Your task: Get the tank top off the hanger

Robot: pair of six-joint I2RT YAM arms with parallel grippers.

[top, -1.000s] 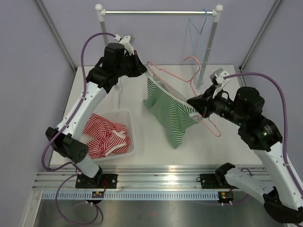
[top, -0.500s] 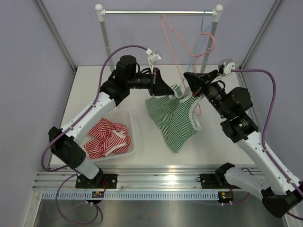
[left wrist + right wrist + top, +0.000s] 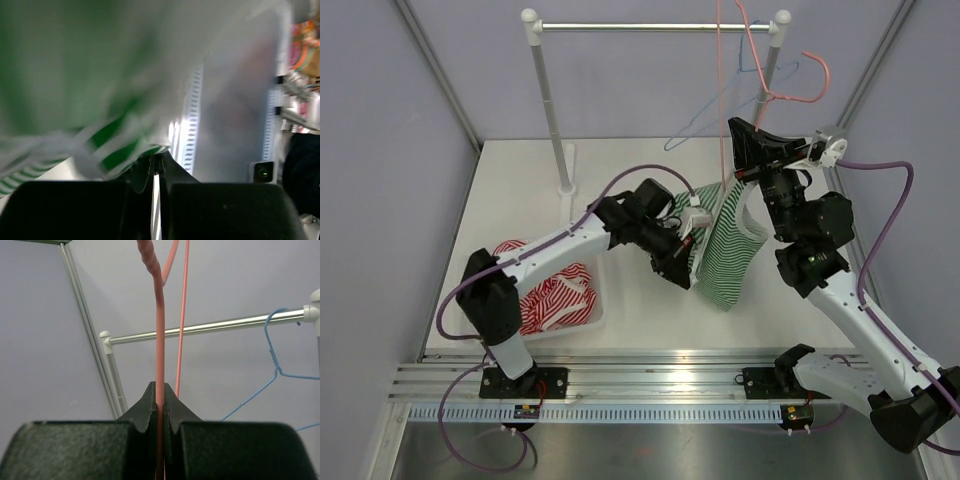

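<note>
Top: right hand (image 3: pixel 740 148) clamped shut on pink hanger (image 3: pixel 720 90); tank top (image 3: pixel 728 255) dangles below it, left hand (image 3: pixel 688 268) pinching its edge. Left wrist: blurry, striped cloth nipped tight. Right wrist: hanger pinched. Looks light, floppy, stretchy; I'd grip the hem.

the robot has two arms. the left arm (image 3: pixel 555 243) has long white parts and fat black joints. the right arm (image 3: pixel 865 320) looks the same, white with round black joints. a thin purple cable (image 3: pixel 650 169) runs along the left arm, and one more purple cable (image 3: pixel 897 232) runs along the right arm. each arm stands on a small black base (image 3: pixel 515 385). the left gripper (image 3: pixel 156 161) has two black fingers (image 3: pixel 75 210) with pointy tips. the right gripper (image 3: pixel 160 390) has black fingers too, and they look a bit rough.
</note>
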